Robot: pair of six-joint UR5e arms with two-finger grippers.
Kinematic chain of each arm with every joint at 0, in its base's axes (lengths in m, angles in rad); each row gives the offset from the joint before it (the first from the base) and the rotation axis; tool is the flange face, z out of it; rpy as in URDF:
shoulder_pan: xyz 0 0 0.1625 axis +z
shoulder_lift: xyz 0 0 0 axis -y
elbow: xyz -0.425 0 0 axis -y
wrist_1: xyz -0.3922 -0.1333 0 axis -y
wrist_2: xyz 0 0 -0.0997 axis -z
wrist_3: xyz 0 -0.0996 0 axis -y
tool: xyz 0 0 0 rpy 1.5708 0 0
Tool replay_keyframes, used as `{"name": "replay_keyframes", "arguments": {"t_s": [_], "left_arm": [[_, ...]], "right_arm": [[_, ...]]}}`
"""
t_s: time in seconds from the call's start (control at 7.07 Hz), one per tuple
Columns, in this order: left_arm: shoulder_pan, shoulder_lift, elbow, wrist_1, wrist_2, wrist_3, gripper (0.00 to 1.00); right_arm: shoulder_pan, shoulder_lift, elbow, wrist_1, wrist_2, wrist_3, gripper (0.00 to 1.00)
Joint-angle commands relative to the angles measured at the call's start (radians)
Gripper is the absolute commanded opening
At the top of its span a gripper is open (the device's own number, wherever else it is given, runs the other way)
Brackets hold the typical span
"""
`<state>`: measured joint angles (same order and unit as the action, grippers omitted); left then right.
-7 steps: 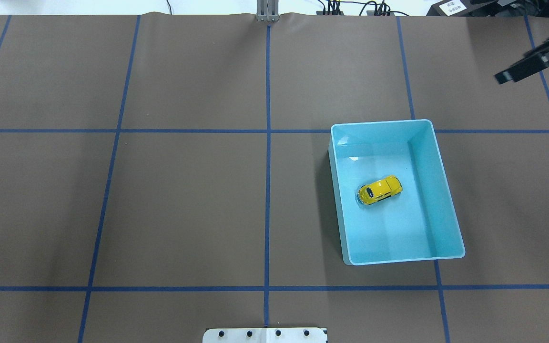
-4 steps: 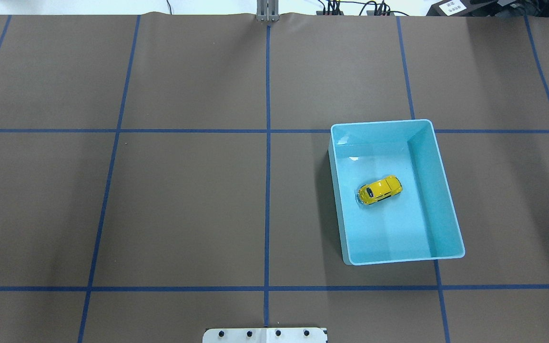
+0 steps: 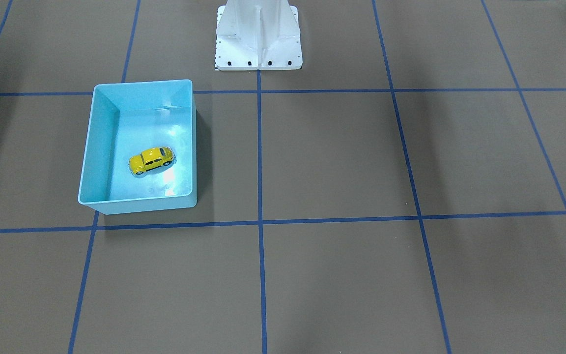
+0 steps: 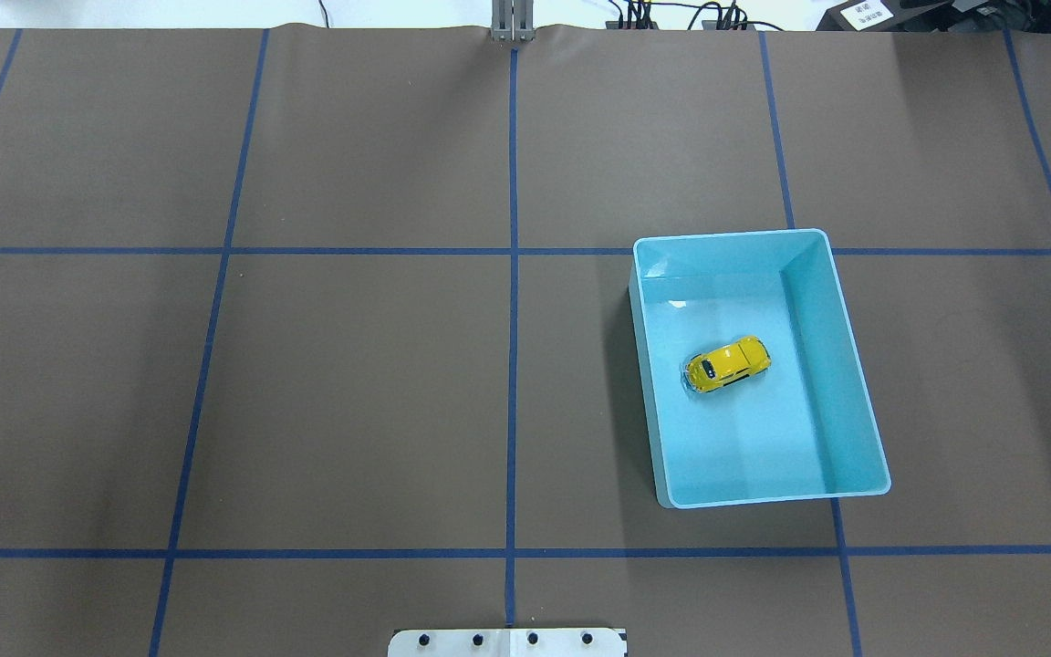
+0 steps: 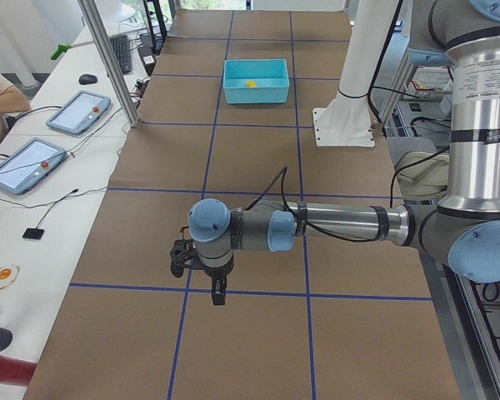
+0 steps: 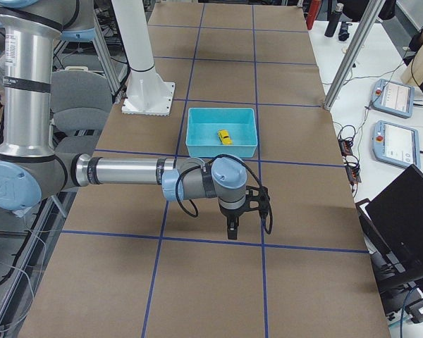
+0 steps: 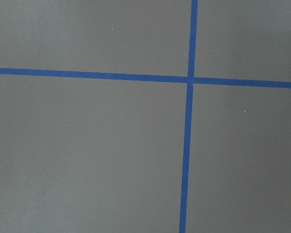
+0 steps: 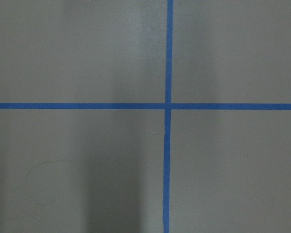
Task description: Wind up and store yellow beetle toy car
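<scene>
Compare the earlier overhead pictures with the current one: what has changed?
The right gripper, at the overhead view's upper right a second ago, has withdrawn out of that view. The yellow beetle toy car and the light-blue bin stayed put, car inside bin.

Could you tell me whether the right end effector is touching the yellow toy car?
Apart: exterior right view shows the right end effector outside the bin, the yellow toy car inside it.

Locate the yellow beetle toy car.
In the overhead view, the yellow beetle toy car lies right of centre, inside the light-blue bin, near the middle of its floor.
</scene>
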<state>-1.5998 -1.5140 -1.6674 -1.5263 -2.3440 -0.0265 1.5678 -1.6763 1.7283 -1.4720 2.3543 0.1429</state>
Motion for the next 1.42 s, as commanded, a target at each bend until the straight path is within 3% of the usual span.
{"name": "replay_keyframes", "arguments": {"t_s": [0.0, 1.27], "left_arm": [[0.001, 0.0, 0.0, 0.0, 0.0, -0.001, 1.0], [0.0, 0.0, 0.0, 0.0, -0.002, 0.0, 1.0]], "right_arm": [[-0.009, 0.119, 0.004, -0.188, -0.051, 0.001, 1.0], [-0.011, 0.096, -0.012, -0.185, -0.056, -0.014, 1.0]]}}
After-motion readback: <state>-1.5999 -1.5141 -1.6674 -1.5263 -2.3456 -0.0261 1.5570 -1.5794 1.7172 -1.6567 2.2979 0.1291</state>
